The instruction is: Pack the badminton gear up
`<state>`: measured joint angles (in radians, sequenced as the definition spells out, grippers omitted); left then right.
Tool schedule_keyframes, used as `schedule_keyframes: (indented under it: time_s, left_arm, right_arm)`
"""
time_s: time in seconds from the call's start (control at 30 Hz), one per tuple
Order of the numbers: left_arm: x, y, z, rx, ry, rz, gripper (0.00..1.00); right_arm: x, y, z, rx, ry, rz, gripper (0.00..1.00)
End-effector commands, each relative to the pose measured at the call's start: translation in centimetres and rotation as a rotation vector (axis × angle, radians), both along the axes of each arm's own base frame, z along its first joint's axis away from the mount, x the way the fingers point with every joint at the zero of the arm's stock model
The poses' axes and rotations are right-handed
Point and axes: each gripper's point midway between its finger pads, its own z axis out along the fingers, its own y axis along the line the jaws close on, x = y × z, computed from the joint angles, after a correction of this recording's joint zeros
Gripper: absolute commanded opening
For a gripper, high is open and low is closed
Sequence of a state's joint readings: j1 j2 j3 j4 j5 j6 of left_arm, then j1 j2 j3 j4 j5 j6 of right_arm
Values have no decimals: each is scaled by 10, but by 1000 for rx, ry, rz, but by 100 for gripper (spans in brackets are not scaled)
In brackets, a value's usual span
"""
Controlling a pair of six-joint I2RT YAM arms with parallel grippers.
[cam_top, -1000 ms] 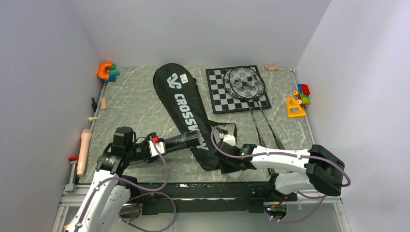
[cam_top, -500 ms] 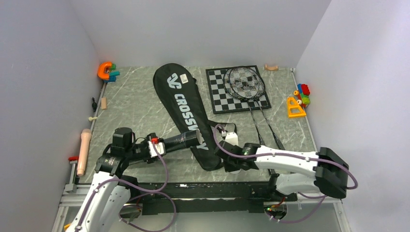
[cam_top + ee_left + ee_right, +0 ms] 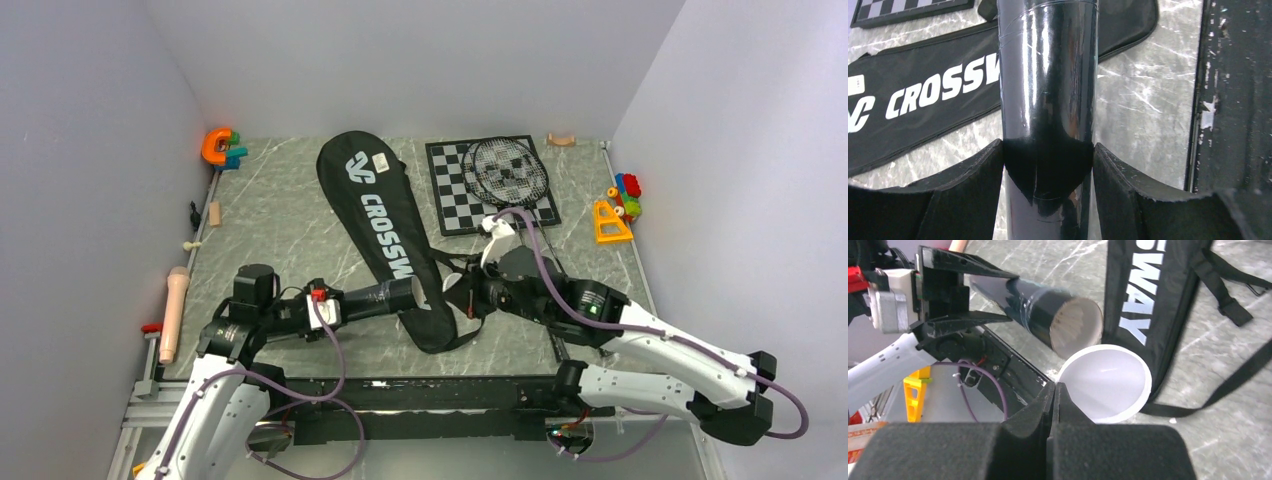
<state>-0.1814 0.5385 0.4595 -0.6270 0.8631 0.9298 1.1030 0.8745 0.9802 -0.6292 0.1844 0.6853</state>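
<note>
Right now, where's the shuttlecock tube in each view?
Top external: shuttlecock tube low, left of centre, held by the left gripper.
Left wrist: it fills the centre, running up the frame.
Right wrist: upper left-centre, open mouth toward camera, white lid just below.
Shared landmark: CROSSWAY racket bag.

A table [image 3: 290, 230] topped with grey-green, marble-veined sheeting is seen across the middle of the top view. It is enclosed on three sides by plain, pale lilac-white panels: a left wall [image 3: 90, 150] at the left of the frame, a back wall [image 3: 420, 60] across the top and a right wall [image 3: 740, 150] at the right. A black strip [image 3: 440, 395] is laid along the table's near edge at the bottom, and an aluminium rail [image 3: 137, 392] is fixed at lower left. The scene is lit softly and evenly, and a faint sheen is shown on the table top.
</note>
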Motion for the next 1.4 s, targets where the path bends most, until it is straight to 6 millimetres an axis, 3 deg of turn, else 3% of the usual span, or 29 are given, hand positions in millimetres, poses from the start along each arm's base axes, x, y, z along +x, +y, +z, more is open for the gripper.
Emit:
schedule_keyframes:
  time_s: [0.0, 0.17, 0.47, 0.77, 1.1, 1.37]
  left_arm:
    - [-20, -15, 16, -61, -51, -147, 0]
    - [-26, -18, 27, -81, -62, -178, 0]
    - [-18, -22, 48, -110, -88, -175, 0]
    - [-16, -22, 48, -108, -82, -170, 0]
    - [-11, -22, 56, -111, -98, -164, 0]
    - [-9, -21, 54, -95, -98, -161, 0]
  right_arm:
    - [5, 33, 24, 124, -66, 123, 0]
    - [6, 42, 41, 272, -94, 198, 0]
    - [0, 31, 33, 429, -60, 273, 0]
    - [-1, 41, 34, 458, -48, 325, 0]
    - [-4, 44, 17, 447, 3, 339, 0]
    - [-6, 48, 19, 448, 7, 370, 0]
